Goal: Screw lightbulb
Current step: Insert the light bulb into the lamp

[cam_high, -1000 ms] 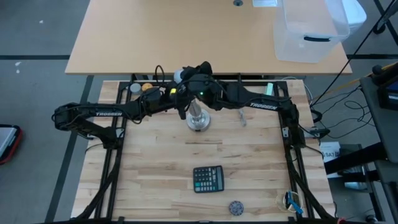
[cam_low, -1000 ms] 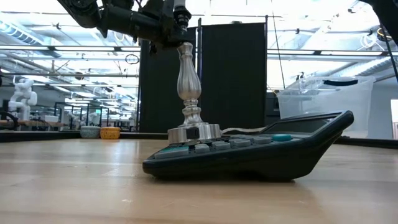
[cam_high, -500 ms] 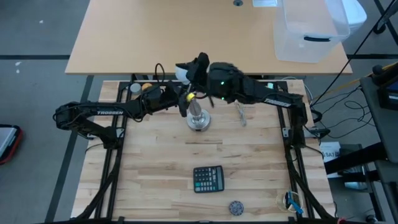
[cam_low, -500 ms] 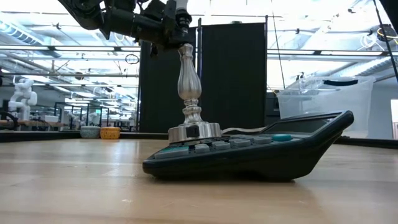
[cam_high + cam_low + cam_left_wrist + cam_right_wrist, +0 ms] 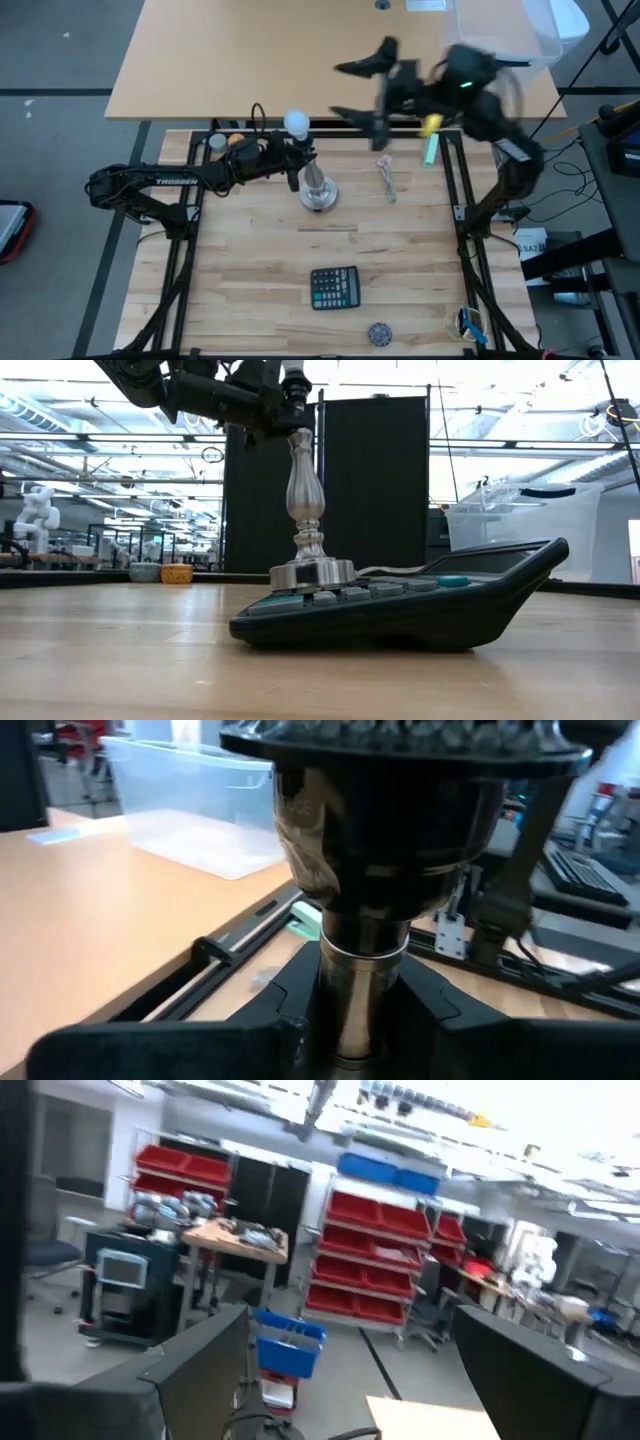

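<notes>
Withdrawn since a second ago: right gripper (image 5: 362, 88), formerly over the stand top, now raised and swung off toward the far right, above the tan table (image 5: 200, 60) beyond the work surface, fingers spread wide and empty (motion-blurred in the high view). Lightbulb (image 5: 296, 123) left seated upright on the dark socket of the silver stand (image 5: 318, 190), white globe uppermost, released by that gripper. Left gripper (image 5: 292, 165) unchanged in position, fingers (image 5: 440, 1010) clamped on the stand's neck just under the socket, seen close in the left wrist view with the neck between them. Stand base resting flat on the wooden table (image 5: 250, 280). Calculator (image 5: 334, 288) lying well apart on the near side of the stand; small grey round item (image 5: 378, 332) near the front edge. Clear plastic bin (image 5: 495, 50) on the tan table, behind the right arm.
</notes>
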